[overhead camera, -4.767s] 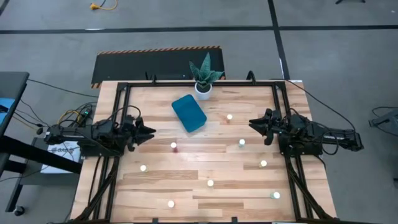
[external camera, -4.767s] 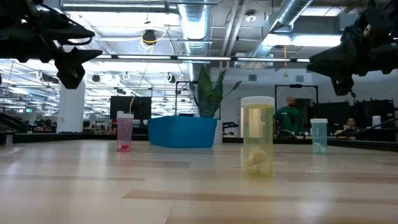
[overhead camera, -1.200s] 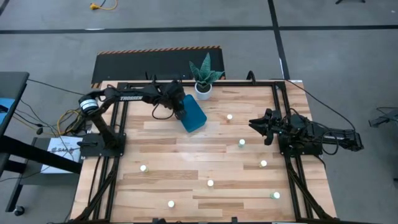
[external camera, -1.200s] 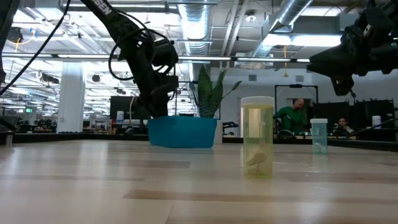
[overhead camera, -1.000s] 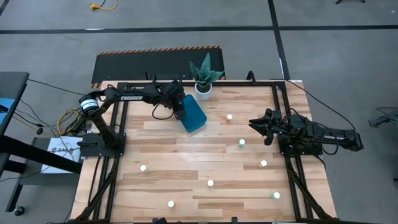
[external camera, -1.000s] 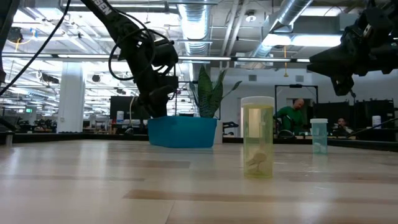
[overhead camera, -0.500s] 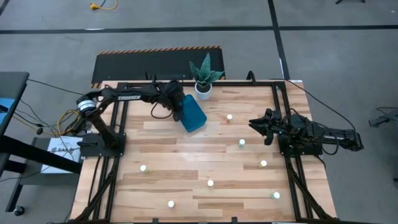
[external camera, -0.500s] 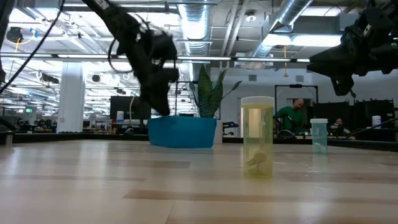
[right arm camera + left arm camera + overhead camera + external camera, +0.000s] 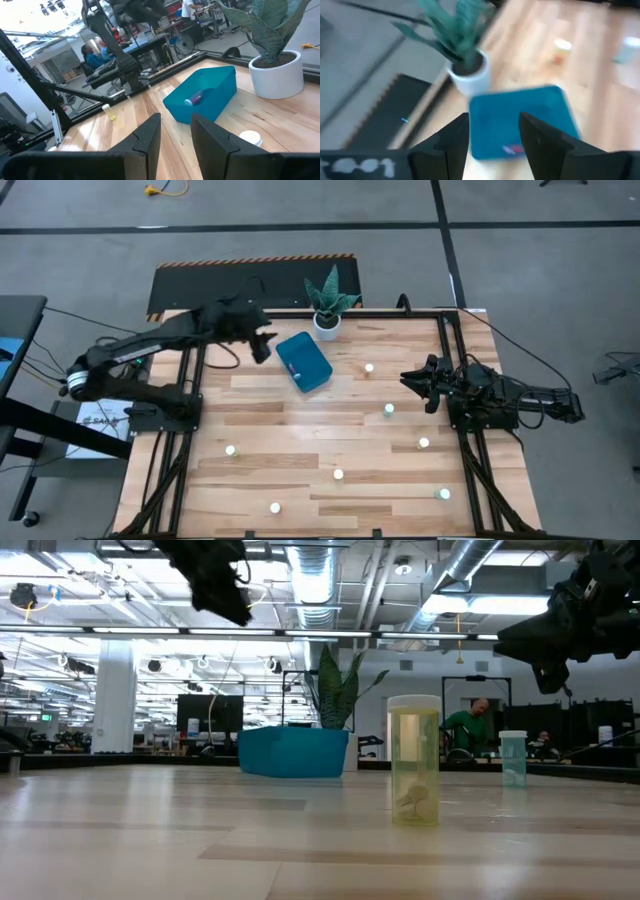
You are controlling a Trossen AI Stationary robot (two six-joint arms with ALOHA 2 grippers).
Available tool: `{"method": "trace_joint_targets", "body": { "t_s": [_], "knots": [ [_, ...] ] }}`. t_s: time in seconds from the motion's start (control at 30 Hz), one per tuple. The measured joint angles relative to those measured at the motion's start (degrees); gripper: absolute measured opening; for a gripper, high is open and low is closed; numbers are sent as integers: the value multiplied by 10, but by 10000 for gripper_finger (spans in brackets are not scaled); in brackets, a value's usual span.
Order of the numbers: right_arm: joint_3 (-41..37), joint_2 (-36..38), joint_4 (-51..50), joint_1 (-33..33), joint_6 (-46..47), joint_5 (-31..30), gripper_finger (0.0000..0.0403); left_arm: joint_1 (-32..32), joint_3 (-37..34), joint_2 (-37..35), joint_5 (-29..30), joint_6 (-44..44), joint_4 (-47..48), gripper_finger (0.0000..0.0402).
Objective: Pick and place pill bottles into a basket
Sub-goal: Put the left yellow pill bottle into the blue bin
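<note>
A wooden table of pale planks sits on a grey floor. At its far edge stands a green plant in a small white pot, upright. Beyond that edge a black mat with a striped border lies on the floor. A yellow cable lies far back on the left. In the low view, a person in green sits behind the table.

A bottle in the blue basket

The basket holds one bottle lying down. A white plant pot stands beside it. A white bottle top sits nearer.
</note>
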State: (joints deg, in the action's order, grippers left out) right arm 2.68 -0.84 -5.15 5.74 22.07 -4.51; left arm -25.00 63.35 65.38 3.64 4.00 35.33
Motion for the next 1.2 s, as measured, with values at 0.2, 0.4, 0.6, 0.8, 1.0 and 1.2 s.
{"method": "trace_joint_targets", "body": {
  "t_s": [0.2,0.4,0.6,0.8,1.0,1.2],
  "knots": [
    [0,0,0,0,0,0,100,76,0,-45,-59,-29,189,144],
    [0,0,0,0,0,0,100,208,0,-85,-58,-140,296,122],
    [0,0,0,0,0,0,100,381,-1,-76,-34,-286,346,100],
    [0,0,0,0,0,0,100,512,-1,-26,38,-430,352,82],
    [0,0,0,0,0,0,100,592,-1,53,43,-507,363,75],
    [0,0,0,0,0,0,100,637,-1,125,47,-607,338,86]
  ]
}}
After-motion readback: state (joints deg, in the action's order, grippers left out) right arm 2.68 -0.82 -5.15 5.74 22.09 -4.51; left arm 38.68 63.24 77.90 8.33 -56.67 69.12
